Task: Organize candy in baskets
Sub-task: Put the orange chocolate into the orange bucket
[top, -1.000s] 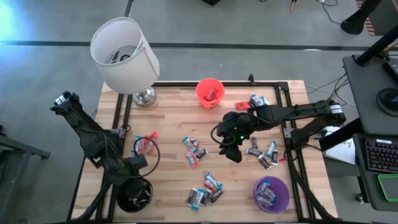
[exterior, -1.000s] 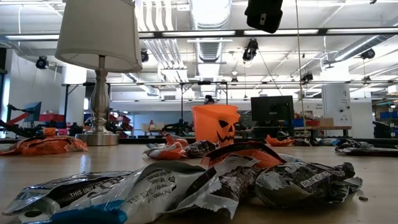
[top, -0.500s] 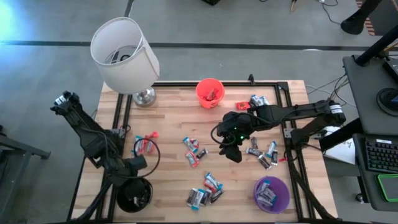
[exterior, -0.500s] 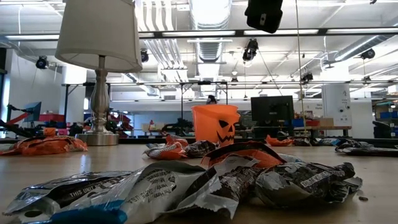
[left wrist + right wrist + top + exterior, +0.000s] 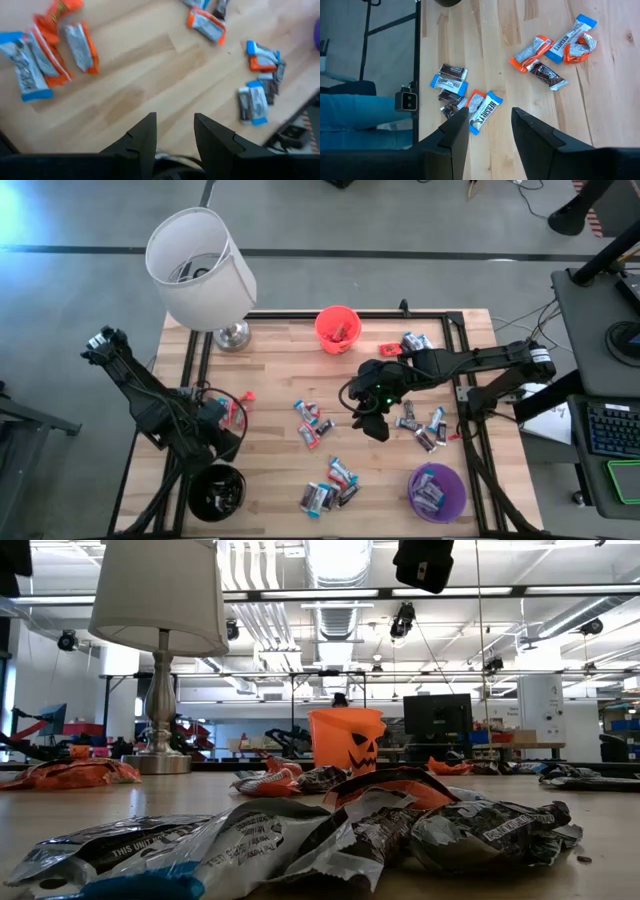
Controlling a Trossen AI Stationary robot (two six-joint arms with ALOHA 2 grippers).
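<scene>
Lighting: high view evenly lit, soft, with a cyan glare patch at the upper left corner. Bench (image 5: 280, 380) bright; shadows under the arms short and faint.

Low view: backlit by ceiling strip lights, which bloom white. Near candy (image 5: 300, 830) slightly soft, in shade on its facing side; orange bucket (image 5: 346, 738) sharper. Straight ceiling lines bow toward the edges.

Left wrist view: motion blur throughout, wrappers smeared, own fingers (image 5: 145, 137) dark and soft.

Right wrist view: crisp, bright, wrapper print readable; fingers (image 5: 452, 137) dark silhouettes.
</scene>
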